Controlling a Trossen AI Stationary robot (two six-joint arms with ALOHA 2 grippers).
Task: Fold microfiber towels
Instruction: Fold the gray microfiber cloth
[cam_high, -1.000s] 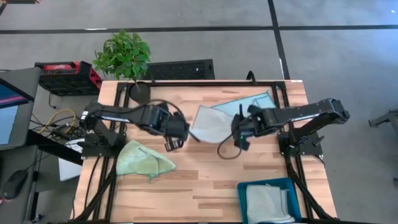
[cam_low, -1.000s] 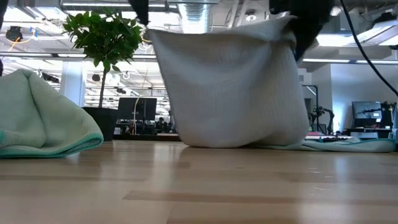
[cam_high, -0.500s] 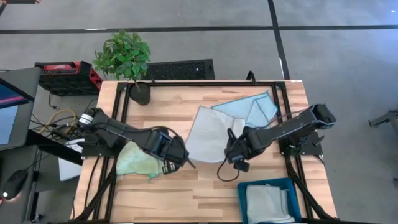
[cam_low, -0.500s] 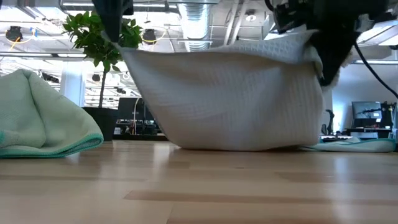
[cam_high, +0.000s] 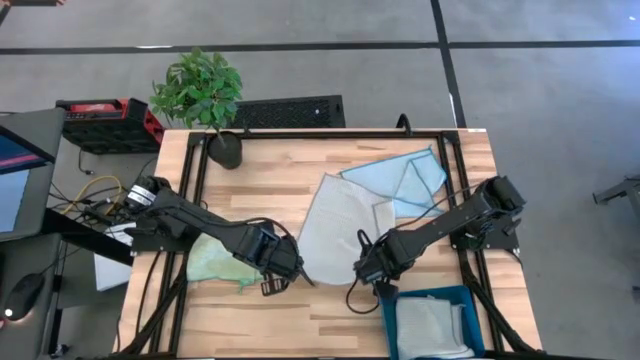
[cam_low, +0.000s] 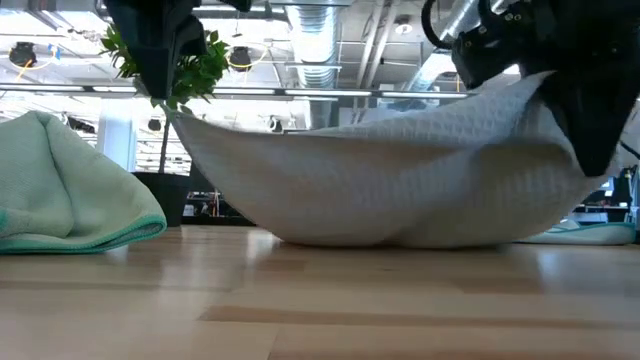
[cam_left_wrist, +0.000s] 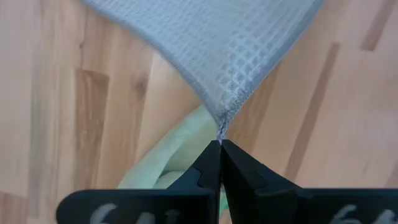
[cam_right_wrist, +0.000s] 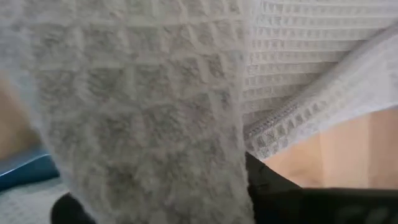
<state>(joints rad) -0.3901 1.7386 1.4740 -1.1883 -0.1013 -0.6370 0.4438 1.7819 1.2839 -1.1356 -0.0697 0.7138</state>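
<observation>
The left hand (cam_left_wrist: 219, 144) is pinched tight on one corner of the grey towel (cam_high: 335, 225), its two dark fingers (cam_left_wrist: 208, 168) pressed together with the waffle-weave cloth fanning out from their tips. The right hand (cam_high: 372, 272) sits at the opposite near corner of the same towel, but whether its fingers are apart or together cannot be told: in the right wrist view the grey cloth drapes over nearly everything, leaving only a dark sliver of finger and a strip of bare wood. From above, both hands are low over the front half of the worktop (cam_high: 330, 310), and the grey towel runs back from them toward the middle, its far part lying flat. The low view shows what the overhead one does not: the cloth hangs between the two hands as a sagging sling, its belly resting on the wood. The light green towel (cam_high: 215, 258) lies crumpled just beside the left hand, partly covered by that arm. The light blue towel (cam_high: 400, 177) lies folded over itself at the back right, touching the grey one's edge. Another grey towel (cam_high: 430, 328) sits inside the teal bin (cam_high: 388, 310) at the front right corner, cut off by the picture's edge.
</observation>
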